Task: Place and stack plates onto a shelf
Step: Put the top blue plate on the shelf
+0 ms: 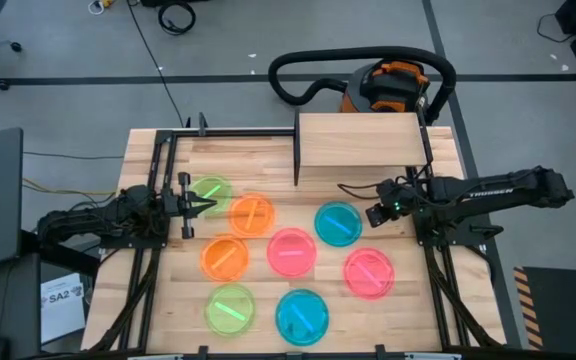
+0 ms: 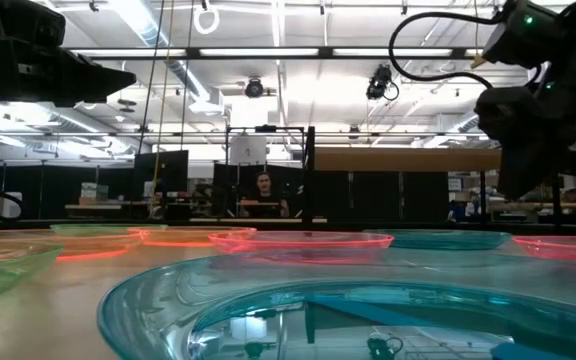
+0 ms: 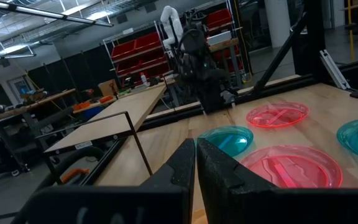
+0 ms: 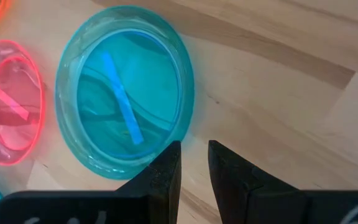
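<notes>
Eight plates lie on the table in front of the shelf [image 1: 358, 140]: green [image 1: 211, 191], orange [image 1: 252, 215], orange [image 1: 225, 257], pink [image 1: 292, 251], teal [image 1: 338, 224], pink [image 1: 369, 272], green [image 1: 230, 308] and teal [image 1: 301, 316]. My left gripper [image 1: 208, 205] hovers by the far green plate's edge, shut and empty; its fingers [image 3: 185, 163] press together. My right gripper [image 1: 345, 187] hangs just beside the far teal plate [image 4: 126, 90], to its right. A narrow gap shows at this gripper [image 4: 194, 165], with nothing in it.
An orange and black vacuum [image 1: 393, 85] with a hose sits on the floor behind the shelf. The shelf's black posts [image 1: 297, 160] stand at its corners. In the low view a person [image 2: 264, 190] sits far off in the room.
</notes>
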